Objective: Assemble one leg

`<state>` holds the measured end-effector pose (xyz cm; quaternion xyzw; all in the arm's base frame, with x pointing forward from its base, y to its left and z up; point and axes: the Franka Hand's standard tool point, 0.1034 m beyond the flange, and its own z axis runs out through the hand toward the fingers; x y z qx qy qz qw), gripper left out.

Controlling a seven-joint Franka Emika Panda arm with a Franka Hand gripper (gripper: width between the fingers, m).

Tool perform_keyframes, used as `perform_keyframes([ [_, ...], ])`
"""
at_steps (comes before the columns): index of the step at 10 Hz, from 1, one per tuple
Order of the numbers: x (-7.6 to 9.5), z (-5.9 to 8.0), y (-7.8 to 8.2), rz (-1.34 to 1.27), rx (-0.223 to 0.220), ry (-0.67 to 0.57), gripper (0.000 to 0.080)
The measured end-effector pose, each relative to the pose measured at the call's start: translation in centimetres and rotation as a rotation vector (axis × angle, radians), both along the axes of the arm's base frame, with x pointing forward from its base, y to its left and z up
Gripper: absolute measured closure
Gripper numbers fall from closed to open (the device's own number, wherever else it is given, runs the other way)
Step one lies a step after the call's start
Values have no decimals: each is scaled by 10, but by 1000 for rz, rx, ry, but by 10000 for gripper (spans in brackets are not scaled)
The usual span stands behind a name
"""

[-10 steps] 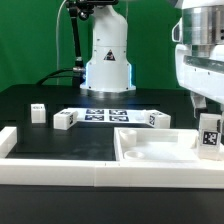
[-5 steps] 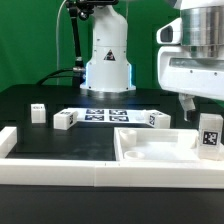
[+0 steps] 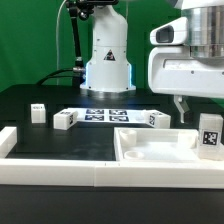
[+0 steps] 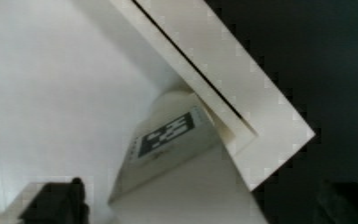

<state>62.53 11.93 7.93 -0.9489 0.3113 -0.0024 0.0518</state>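
Note:
A leg (image 3: 210,133), a small white post with a tag on its face, stands upright at the right end of the large white panel (image 3: 150,150). My gripper (image 3: 190,110) hangs open and empty around the top of this leg, one finger on each side, not touching it. In the wrist view the leg (image 4: 167,140) lies below the gripper (image 4: 197,205), next to the panel's rim (image 4: 211,70), and the dark fingertips (image 4: 55,203) stand wide apart with the leg's upper end between them. Three more legs lie on the black table, two at the exterior view's left (image 3: 38,113) (image 3: 65,120) and one near the middle (image 3: 155,119).
The marker board (image 3: 105,114) lies flat on the table before the robot's base (image 3: 107,70). A white raised border (image 3: 60,172) runs along the table's front, with a corner block at the exterior view's left (image 3: 8,140).
The gripper has turned in place, its open fingers around the top of the standing leg. The leg stays upright on the panel where it was.

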Motion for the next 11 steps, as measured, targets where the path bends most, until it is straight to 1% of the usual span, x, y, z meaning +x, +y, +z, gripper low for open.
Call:
perform_keyframes([
  [2,1,1,0,174,-15,-17,151],
  [4,2,2,0,274,-22,-30,151],
  [7,2,1,0,292,-22,-32,151],
  [9,2,1,0,292,-22,-32,417],
  [10,2,1,0,292,-22,-32,417],
  [11,2,1,-1,291,-23,-32,508],
])
